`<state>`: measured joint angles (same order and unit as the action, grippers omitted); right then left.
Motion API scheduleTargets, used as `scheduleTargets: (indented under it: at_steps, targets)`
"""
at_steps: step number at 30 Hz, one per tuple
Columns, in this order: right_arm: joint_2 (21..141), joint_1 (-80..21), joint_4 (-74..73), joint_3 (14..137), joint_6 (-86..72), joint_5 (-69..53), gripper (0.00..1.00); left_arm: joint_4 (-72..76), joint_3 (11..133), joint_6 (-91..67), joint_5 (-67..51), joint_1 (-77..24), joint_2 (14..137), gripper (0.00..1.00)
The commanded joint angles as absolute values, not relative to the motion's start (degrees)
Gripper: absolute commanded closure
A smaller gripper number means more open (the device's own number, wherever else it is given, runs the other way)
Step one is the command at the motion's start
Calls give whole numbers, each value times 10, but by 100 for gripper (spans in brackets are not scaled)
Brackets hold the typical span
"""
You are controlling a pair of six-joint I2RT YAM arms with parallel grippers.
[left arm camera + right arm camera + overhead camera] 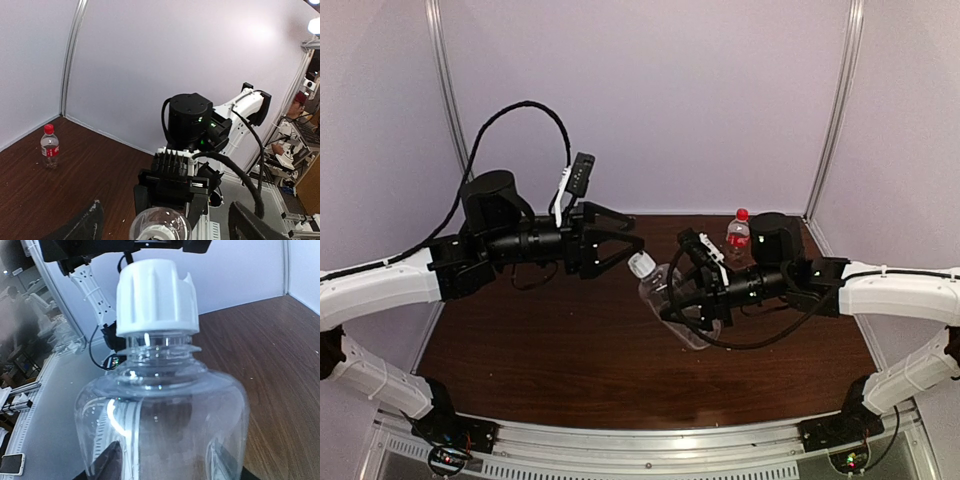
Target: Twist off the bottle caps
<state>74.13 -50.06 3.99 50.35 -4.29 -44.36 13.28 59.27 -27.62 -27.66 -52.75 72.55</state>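
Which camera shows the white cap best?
The right wrist view: the white cap is close, ridges clear, on the plain bottle. The top view shows it tiny; the left wrist view crops it at the bottom.

We can read no word, number or brand in any view. The red label band (50,149) on the small red-capped bottle (738,236) at the far side of the table carries pale marks, but they are too small for us to make out.
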Motion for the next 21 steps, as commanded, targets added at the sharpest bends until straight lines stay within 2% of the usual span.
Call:
scheduleTargets:
  at_steps: [1,7,12,16,21]
  targets:
    - [737,-498,91,512,-62,-571,63,119,599,-186,-378,-523,708,13]
    - [746,-498,165,512,-121,-636,63,140,605,-163,-449,-523,718,13]
    - [751,-498,201,507,-150,-648,63,188,614,-187,-490,-523,748,17]
    - [751,-498,206,508,-156,-648,63,221,618,-215,-505,-524,769,26]
    - [753,-498,205,504,-156,-636,64,258,607,-246,-507,-524,775,41]
